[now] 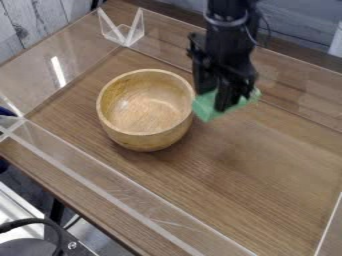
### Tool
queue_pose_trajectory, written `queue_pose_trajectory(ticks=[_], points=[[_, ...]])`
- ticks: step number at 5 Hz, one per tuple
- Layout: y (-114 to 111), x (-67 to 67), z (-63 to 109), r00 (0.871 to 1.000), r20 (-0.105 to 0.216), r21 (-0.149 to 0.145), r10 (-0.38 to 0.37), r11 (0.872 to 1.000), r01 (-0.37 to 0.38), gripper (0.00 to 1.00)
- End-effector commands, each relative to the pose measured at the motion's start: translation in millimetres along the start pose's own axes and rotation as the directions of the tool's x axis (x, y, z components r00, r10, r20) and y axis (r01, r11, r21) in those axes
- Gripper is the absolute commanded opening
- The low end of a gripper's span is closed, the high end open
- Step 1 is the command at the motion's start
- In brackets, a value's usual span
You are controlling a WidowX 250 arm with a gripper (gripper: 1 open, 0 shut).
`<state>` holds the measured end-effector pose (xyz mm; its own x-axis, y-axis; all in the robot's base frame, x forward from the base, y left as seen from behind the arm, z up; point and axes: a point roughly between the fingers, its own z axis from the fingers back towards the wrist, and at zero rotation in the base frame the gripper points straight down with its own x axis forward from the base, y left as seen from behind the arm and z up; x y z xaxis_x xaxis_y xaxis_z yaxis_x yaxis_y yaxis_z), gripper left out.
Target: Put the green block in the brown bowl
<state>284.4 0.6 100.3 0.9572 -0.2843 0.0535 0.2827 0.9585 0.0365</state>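
Green block between fingers, right of brown bowl.

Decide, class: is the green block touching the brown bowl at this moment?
Apart. The camera view shows the green block clamped in the gripper, lifted off the wooden table and hanging just right of the brown bowl.

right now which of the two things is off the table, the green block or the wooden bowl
The green block: it is clamped in the gripper above the wood surface, just right of the brown bowl, which sits on the table.
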Motion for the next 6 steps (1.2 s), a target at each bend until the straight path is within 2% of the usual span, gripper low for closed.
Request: queue_pose_trajectory(ticks=[1,2,3,4,6], points=[[29.9,0.5,27.9,0.996,0.062,0.046,0.065,0.997,-0.068,0.00],[59.5,-11.3,26.8,0.987,0.045,0.056,0.151,0.987,-0.154,0.00],[80.5,-22.3,24.2,0.980,0.030,0.065,0.198,0.978,-0.200,0.00],[87.0,-29.4,19.1,0.977,0.013,0.070,0.211,0.975,-0.211,0.00],[94.4,-47.0,0.5,0.974,-0.044,0.079,0.223,0.972,-0.219,0.00]])
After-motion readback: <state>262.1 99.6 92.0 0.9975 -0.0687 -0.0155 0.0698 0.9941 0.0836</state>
